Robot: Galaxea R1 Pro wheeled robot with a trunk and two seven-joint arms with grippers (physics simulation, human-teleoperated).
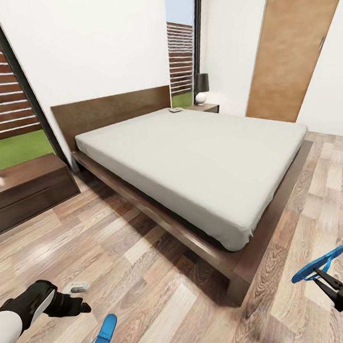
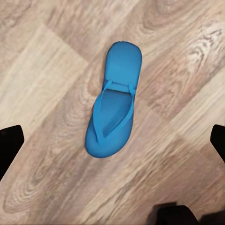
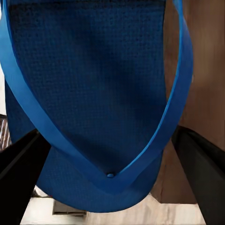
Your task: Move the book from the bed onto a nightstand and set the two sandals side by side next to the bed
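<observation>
- Right claw [image 1: 320, 274], at 4 o'clock in the head view, is clamped on one blue sandal [image 1: 318, 263], lifted clear of the wood-plank floor [image 1: 166, 291]. The right wrist view shows the sole and thong strap [image 3: 93, 117] hanging between the two dark fingers [image 3: 18, 159]. Judgement: it is carried high so it can be swung to the bedside and laid down next to its mate.
- Second sandal [image 2: 114, 99] lies flat on the floor, strap side up, at 7 o'clock in the head view, near the bed [image 1: 191, 159] but apart from its foot corner.
- Left claw [image 1: 74, 304] hovers near it at 8 o'clock. The left wrist view looks straight down on the sandal, a dark finger [image 2: 9, 147] at each side, wide apart: released, holding nothing.
- A small white object [image 1: 77, 287] lies on the floor just beyond the left claw; too small to identify.
- A small flat thing [image 1: 175, 110] rests at the head end of the mattress, 12 o'clock; likely the book, not sure.
- Nightstand [image 1: 203, 108] with a lamp [image 1: 201, 88] stands just beyond it; another low dark cabinet [image 1: 27, 189] sits at 9 o'clock.
- Book step appears not yet done.
</observation>
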